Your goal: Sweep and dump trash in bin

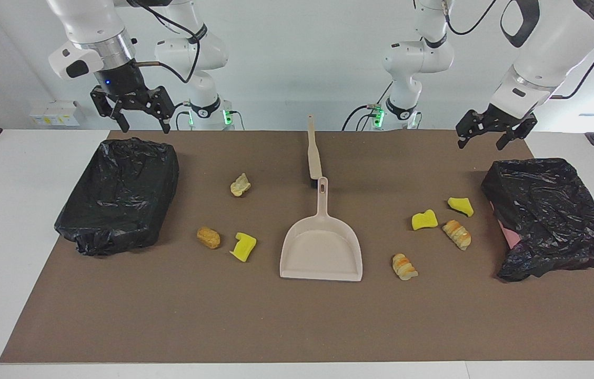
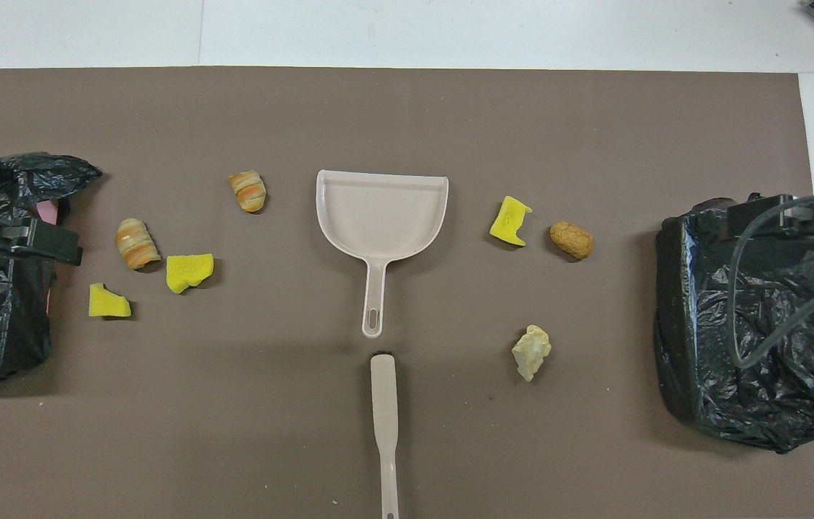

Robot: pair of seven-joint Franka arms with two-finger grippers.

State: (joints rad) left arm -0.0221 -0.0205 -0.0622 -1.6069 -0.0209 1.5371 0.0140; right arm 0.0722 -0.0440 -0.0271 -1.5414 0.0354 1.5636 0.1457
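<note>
White bench (image 1: 7,221), topped by a brown rectangular mat (image 1: 297,326) that carries everything.

Two bins lined with crumpled black plastic bags, one at each end of the mat. Bin at the right arm's end (image 1: 118,195) lies flat and boxy. Bin at the left arm's end (image 1: 549,216) is skewed, with a bit of pink showing through the bag on its side.

Arms: both up in the air, nothing held. Right pincer (image 1: 139,123) hangs over the dustpan-side edge of its bin, fingers spread. Left pincer (image 1: 489,139) hangs over the mat just by the dustpan-side edge of its bin, fingers spread too.

Beige plastic dustpan (image 1: 322,247), mid-mat, flat, empty, handle pointing toward the robots. Beige long-handled brush (image 1: 313,152) lies in line with it, nearer to the robots, its dark bristle end just beside the dustpan handle tip. Can't tell if they touch.

Trash, seven bits, all loose on the mat, none in the dustpan or the bins:
- Toward the left arm's end: two yellow sponge chunks (image 1: 424,220) (image 1: 460,206) near each other, a striped golden pastry roll (image 1: 457,234) just beside them, and a second striped roll (image 1: 404,267) closer to the dustpan's mouth corner.
- Toward the right arm's end: a notched yellow sponge chunk (image 1: 243,246) with a golden-brown bread lump (image 1: 208,237) near it, level with the dustpan's tray. A pale tan crumpled lump (image 1: 240,185) sits apart, nearer to the robots, roughly level with the dustpan handle tip.
</note>
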